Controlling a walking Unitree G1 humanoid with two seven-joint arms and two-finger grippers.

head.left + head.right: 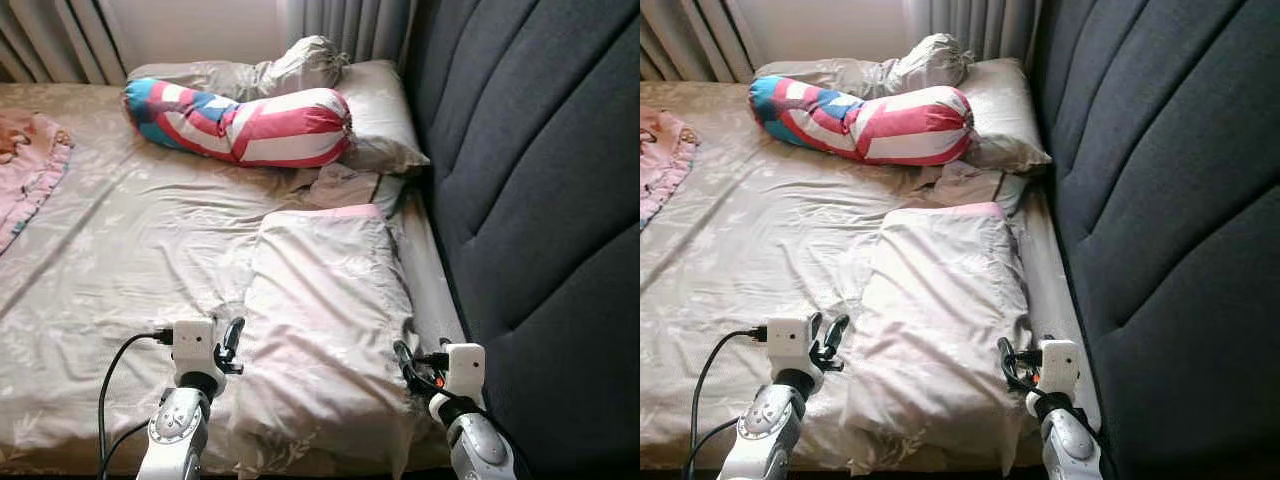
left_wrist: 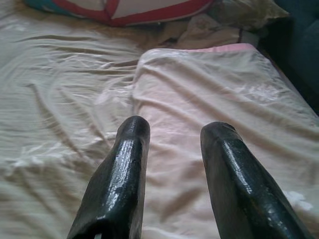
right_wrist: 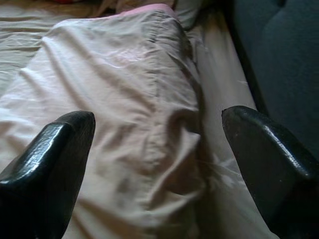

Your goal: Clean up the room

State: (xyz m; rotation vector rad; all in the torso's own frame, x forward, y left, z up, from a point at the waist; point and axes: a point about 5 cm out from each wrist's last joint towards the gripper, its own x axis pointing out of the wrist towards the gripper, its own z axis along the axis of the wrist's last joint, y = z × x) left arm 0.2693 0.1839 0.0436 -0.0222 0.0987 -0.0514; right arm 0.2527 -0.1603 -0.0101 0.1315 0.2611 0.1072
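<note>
Left pincer (image 1: 233, 345) and right pincer (image 1: 404, 362) agape, flanking pillow (image 1: 325, 310), bed (image 1: 130, 240)

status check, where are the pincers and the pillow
Left pincer and right pincer open, flanking near pillow. Pillow flat, ungrasped. Striped bolster lies beyond, not blocking.

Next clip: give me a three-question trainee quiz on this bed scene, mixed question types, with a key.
1. True or false: the striped bolster lies on the folded blanket.
2. Multiple choice: the headboard is on which side of the robot? A. left B. right C. behind
3. Fill in: the left gripper and right gripper both have their fingers ____.

Key:
1. False; it lies farther up the bed, by the pillows, apart from the blanket.
2. B
3. open, one at each near corner of the blanket.
</note>
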